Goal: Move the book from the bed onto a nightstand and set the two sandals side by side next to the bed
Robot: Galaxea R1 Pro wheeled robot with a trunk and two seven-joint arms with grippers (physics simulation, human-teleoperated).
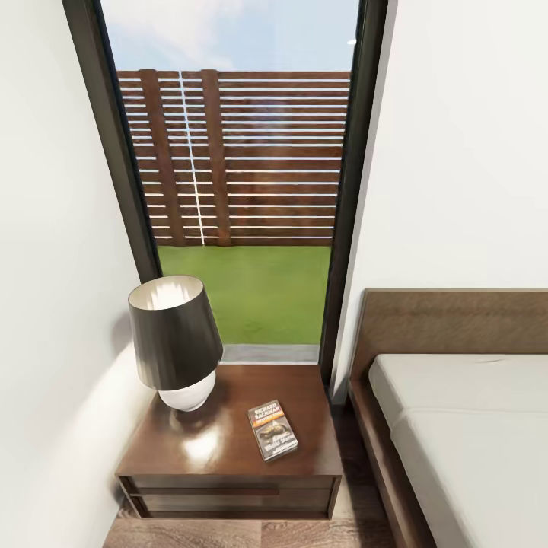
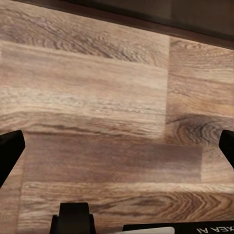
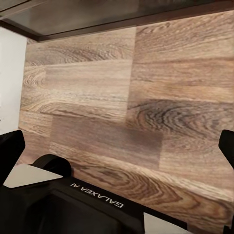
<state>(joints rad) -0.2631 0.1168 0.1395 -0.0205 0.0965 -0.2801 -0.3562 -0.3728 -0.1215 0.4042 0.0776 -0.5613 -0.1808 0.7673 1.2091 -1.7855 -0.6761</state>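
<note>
I am looking down from the head camera at the corner of the bedroom. At the left of the frame a lamp (image 1: 173, 342) with a dark shade and white base stands on the back left of the nightstand (image 1: 228, 449), whose glossy dark brown top fills the lower left. To the right of the lamp base, near the cabinet's front right corner, the book (image 1: 272, 430) lies flat and face up, well apart from the lamp. It is a thin paperback with white lettering at the top, an orange strip under it and a greyish picture. Its long axis runs from upper left to lower right in the frame, slightly tilted off the cabinet's edges.

Behind the cabinet, the tall window (image 1: 243, 175) shows a slatted fence and grass. At the right edge, the bed (image 1: 457, 411) shows its brown frame, headboard and bare pale mattress.

By my reading the book part is done and the sandals are next, so I must turn the base and find them.

Both wrist cameras look down at the wood floor (image 2: 97, 97). The left gripper (image 2: 117, 146) and the right gripper (image 3: 117, 144) both stand spread wide, fingertips at opposite frame edges, nothing between them. I judge neither arm is nearer the sandals.
</note>
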